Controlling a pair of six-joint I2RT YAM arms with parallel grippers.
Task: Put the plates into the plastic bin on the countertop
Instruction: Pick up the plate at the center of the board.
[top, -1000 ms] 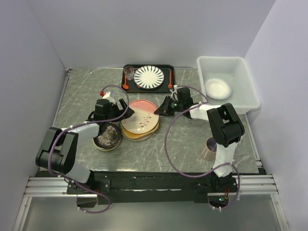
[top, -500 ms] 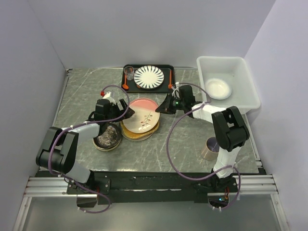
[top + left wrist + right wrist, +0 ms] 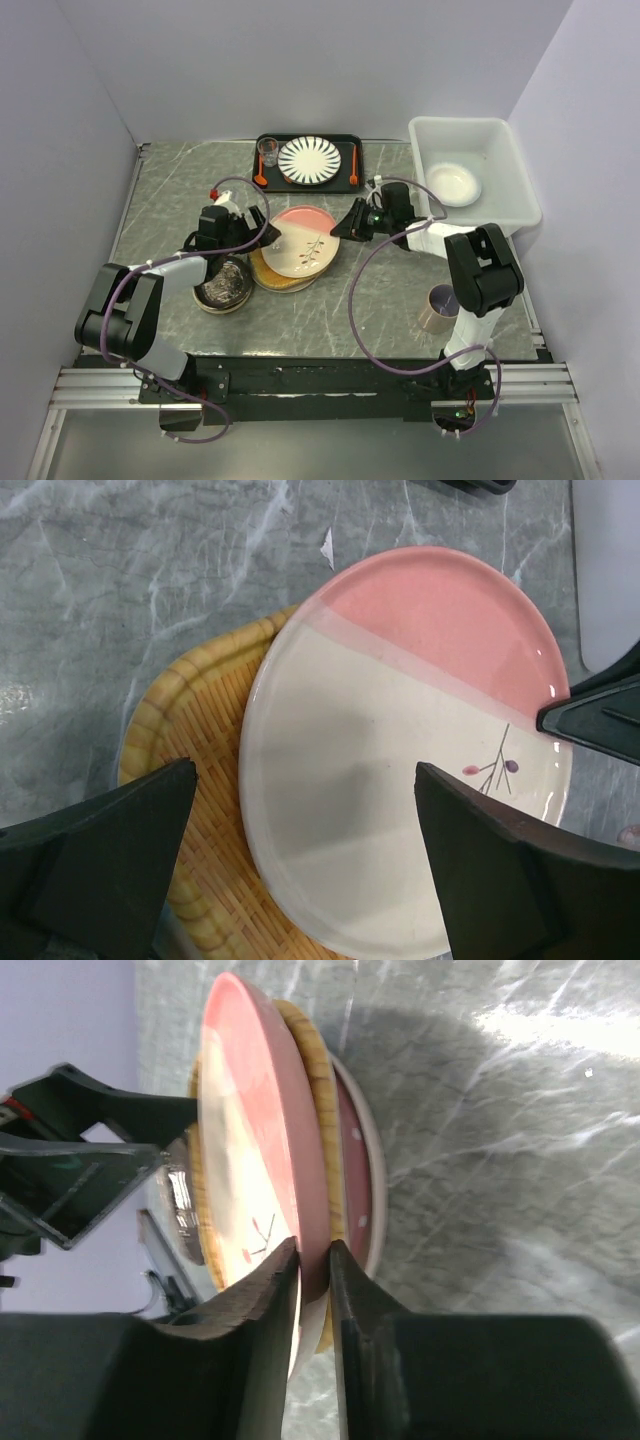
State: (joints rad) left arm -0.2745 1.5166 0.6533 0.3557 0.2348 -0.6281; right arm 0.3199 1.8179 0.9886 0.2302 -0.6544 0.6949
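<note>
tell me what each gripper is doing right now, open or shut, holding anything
Left gripper: open, holding nothing.
Right gripper: shut on the rim of the pink-and-cream plate.

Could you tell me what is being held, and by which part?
The right pincer pinches the sprig plate by its rim; the left pincer holds nothing.

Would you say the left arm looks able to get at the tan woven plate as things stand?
Probably only in part: the woven plate shows a bare rim under the open left gripper, but the pink-and-cream plate, pinched by the right gripper, covers the rest.
</note>
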